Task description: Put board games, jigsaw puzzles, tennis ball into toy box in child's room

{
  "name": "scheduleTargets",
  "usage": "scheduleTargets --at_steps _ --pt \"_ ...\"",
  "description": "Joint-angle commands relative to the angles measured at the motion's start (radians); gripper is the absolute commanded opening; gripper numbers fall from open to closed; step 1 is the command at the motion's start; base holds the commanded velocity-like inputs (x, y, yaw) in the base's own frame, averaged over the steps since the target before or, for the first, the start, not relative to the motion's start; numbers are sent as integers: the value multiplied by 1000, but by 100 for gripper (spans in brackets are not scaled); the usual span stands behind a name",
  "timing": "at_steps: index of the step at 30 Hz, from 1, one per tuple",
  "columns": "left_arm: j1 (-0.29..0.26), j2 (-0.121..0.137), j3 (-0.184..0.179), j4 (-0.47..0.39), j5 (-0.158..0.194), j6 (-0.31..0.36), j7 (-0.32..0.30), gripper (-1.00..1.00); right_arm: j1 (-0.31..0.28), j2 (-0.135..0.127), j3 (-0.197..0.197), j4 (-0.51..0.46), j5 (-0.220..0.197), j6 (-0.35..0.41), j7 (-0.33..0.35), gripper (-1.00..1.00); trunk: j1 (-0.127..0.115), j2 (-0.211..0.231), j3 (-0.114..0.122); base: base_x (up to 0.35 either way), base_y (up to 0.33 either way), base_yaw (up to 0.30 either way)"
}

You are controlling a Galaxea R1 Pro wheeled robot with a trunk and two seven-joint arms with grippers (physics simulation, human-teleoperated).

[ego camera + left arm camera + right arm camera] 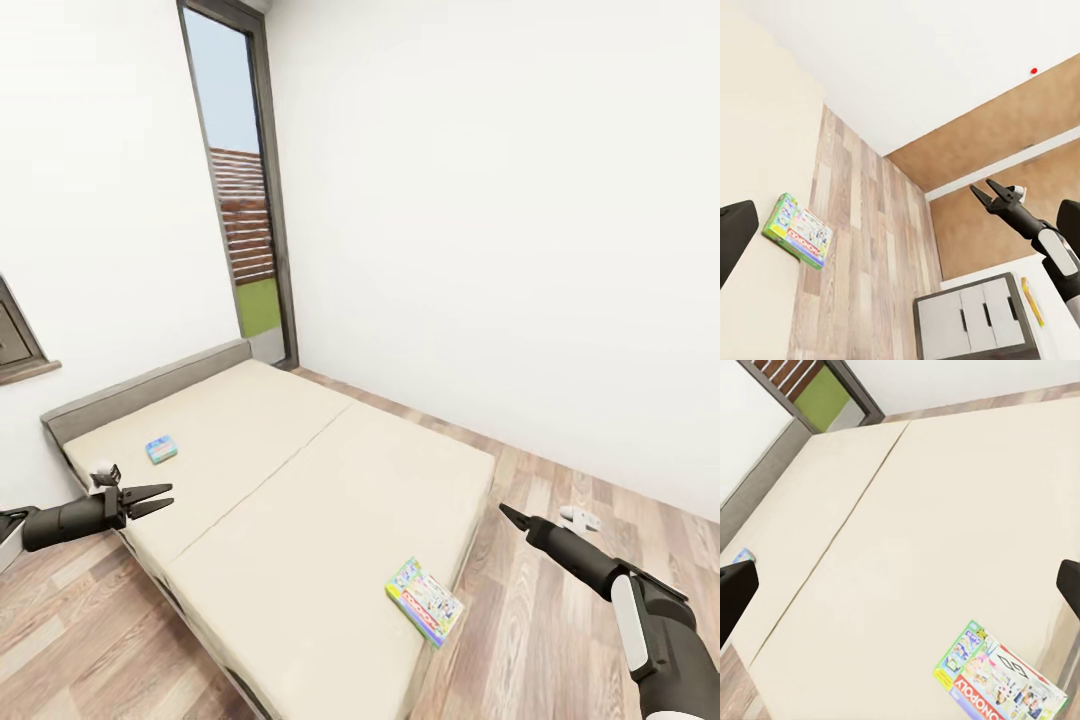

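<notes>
Here, at the bedside:
Left gripper [150,499]: fingers spread, nothing between them, hovering at the bed's edge near the headboard [140,388].
Blue game box [161,449]: the narrower one, lying flat on the mattress just beyond that gripper, near the headboard.
Bed [300,470]: beige mattress, seam down the middle, otherwise bare.
Monopoly box [424,600]: white-green with red edging, flat at the near corner of the mattress, partly over the edge; the title reads in the right wrist view [1001,679].
Right gripper [515,517]: over the wood floor [560,620] beside the bed, holding nothing; in the left wrist view [992,194] its fingers look parted.
Step in hand: I'd judge collecting the two bed games; neither is gripped yet.
Next move: probably lower one gripper onto its nearer box, pinching an edge, since both lie flat.
</notes>
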Motion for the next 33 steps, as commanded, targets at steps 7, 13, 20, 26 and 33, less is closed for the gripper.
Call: scheduleTargets --at_steps 7,13,20,26,33 --pt "-1 -2 4 0 -6 11 -5 100 -1 0 -2 0 -7 8 2 100 1 -2 -2 0 -150 144" --pt "-1 -2 3 0 -6 11 -5 100 -1 0 -2 0 -7 8 1 100 1 -2 -2 0 -287 276" --pt "-1 -2 3 0 -6 11 -5 100 -1 0 -1 0 -7 8 1 100 1 -2 -2 20 -223 286" --pt "-1 -15 4 0 -6 11 -5 100 -1 0 -1 0 -7 8 1 100 1 -2 -2 10 -56 287" --pt "-1 -23 3 0 -6 11 -5 100 -1 0 -2 0 -7 8 1 100 1 -2 -2 1 -211 287"
